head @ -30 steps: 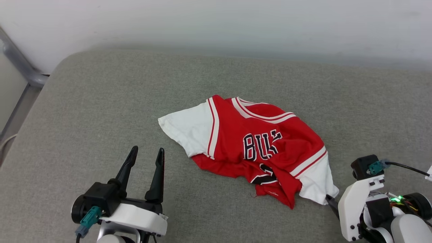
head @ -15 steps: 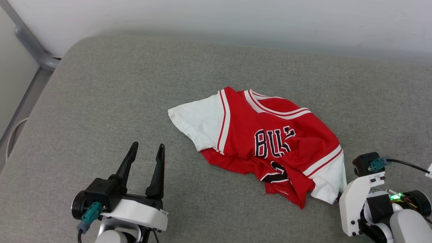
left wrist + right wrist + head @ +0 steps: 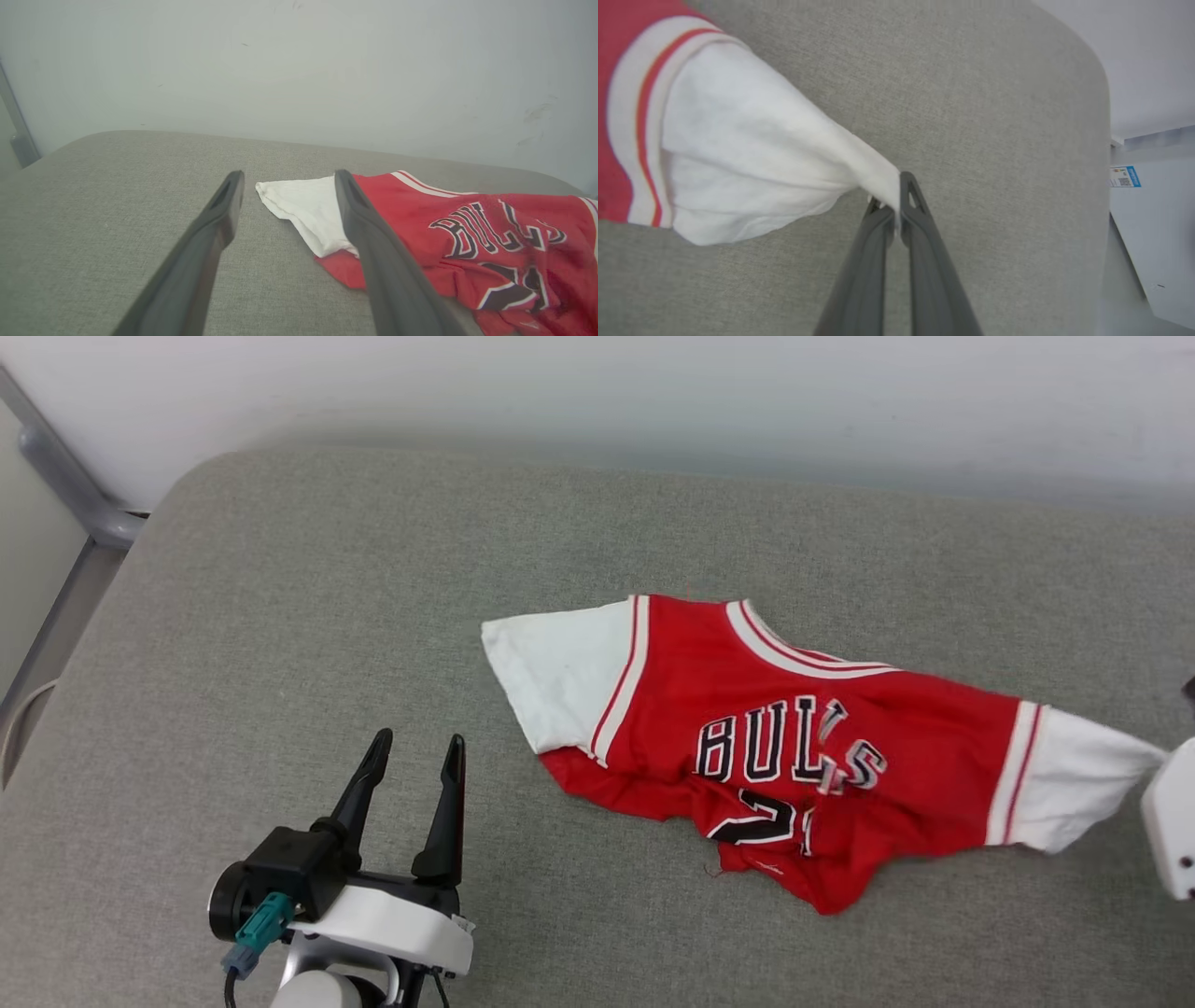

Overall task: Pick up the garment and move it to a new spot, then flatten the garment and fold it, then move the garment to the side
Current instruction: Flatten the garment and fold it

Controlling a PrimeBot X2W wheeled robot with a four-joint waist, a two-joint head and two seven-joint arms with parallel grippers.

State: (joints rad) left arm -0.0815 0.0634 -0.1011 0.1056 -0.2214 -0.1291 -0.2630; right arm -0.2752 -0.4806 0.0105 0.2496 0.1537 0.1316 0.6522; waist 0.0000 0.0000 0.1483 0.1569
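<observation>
One red garment (image 3: 794, 747) lies stretched along the grey cushion (image 3: 280, 616), long axis sleeve to sleeve, running straight off the right gripper (image 3: 891, 192), which is clamped on its nearest white sleeve tip (collar toward the wall (image 3: 653, 392)). Left gripper (image 3: 418, 739), fingers spread and empty, sits beside the other sleeve, bare cushion around it.

Red jersey (image 3: 794, 747) on grey cushion (image 3: 280, 616)

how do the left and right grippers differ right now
The left gripper stands open and holds nothing; the right gripper is shut on the tip of the jersey's white sleeve. The left gripper sits apart from the jersey, short of its other white sleeve; the right gripper touches cloth. Both have two long dark fingers above the grey cushion.
</observation>
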